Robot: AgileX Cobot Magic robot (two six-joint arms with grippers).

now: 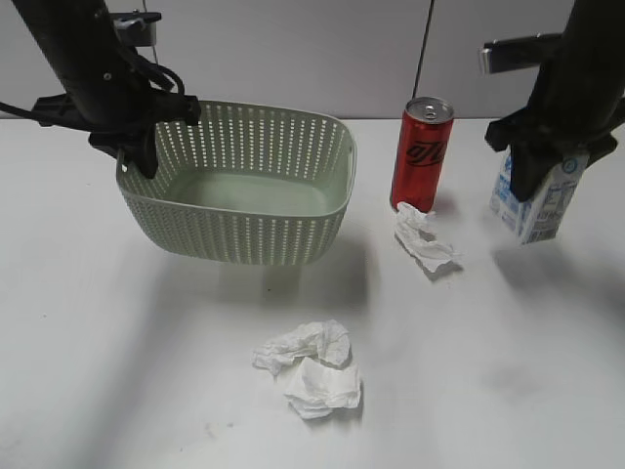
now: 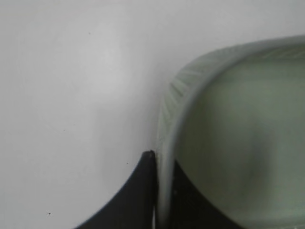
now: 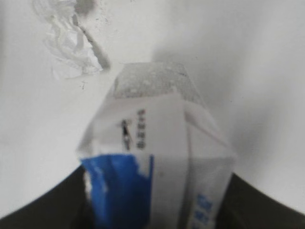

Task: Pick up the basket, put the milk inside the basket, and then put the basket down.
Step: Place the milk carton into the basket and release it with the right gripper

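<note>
- So the basket (image 1: 239, 186) sits upper left of centre in the exterior view, and it looks lifted off the counter (image 1: 127, 371), tilted a bit, with a shadow under it.
- Left pincer (image 1: 137, 147) is clamped on the basket's left rim. The left wrist view shows one dark finger (image 2: 138, 191) outside the wall and the other inside, rim pinched between them.
- Right pincer (image 1: 547, 161) is at the far right of the exterior view, closed on the top of the milk (image 1: 540, 200). The carton hangs clear of the counter, leaning slightly, with its shadow below.
- In the right wrist view the milk (image 3: 152, 157) fills the middle of the frame, held between the dark fingers at the bottom corners.
- The relation that matters: the basket's open mouth lies well to the left of the milk in the exterior view, and the can (image 1: 420, 156) stands right between them, with a tissue wad (image 1: 423, 239) just in front of it.
- My guess is the carton needs to travel left above the can's top, then drop into the basket's right half.
- The carton's long axis runs roughly vertical, so it should go in bottom first.
- Bigger tissue pile (image 1: 311, 369) at lower centre is out of the way.
</note>
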